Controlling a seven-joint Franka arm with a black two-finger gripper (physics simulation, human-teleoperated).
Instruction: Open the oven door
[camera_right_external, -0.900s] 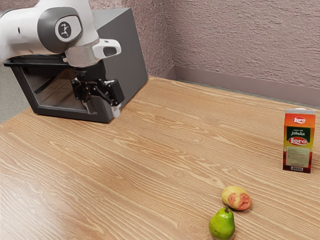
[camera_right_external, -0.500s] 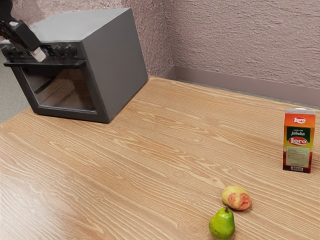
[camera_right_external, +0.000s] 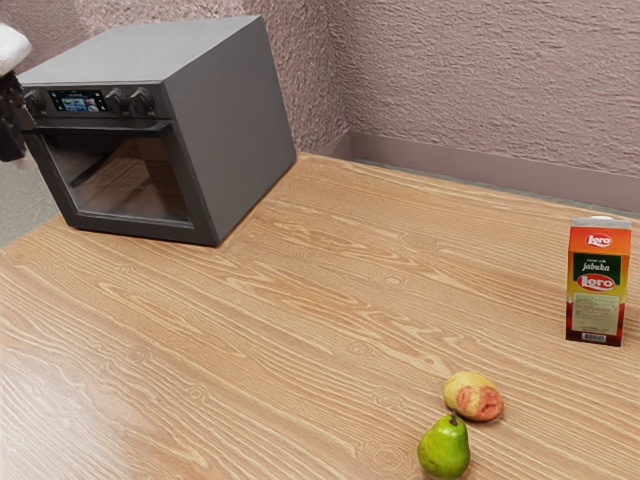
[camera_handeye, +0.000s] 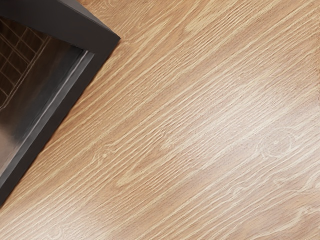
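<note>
At the far left edge of the exterior view, my black gripper (camera_right_external: 10, 138) is partly cut off, beside the oven's front left corner at about handle height. The grey oven (camera_right_external: 232, 130) stands at the table's back left. Its door (camera_right_external: 140, 229) is shut, with a dark window and a bar handle (camera_right_external: 100, 127) along the top. In the wrist view a corner of the dark door frame (camera_handeye: 102, 44) shows, with a wire rack behind the glass. I cannot make out contact between gripper and handle.
A juice carton (camera_right_external: 597, 285) stands on the wooden table (camera_right_external: 300, 330) at the exterior view's right. A green pear (camera_right_external: 444, 449) and a yellow-red fruit (camera_right_external: 473, 397) lie close together near the front. Textured walls (camera_right_external: 480, 80) rise behind.
My hand has swung from in front of the oven's window, up past the control panel, to the exterior view's left edge. The oven, carton and fruit have not moved.
</note>
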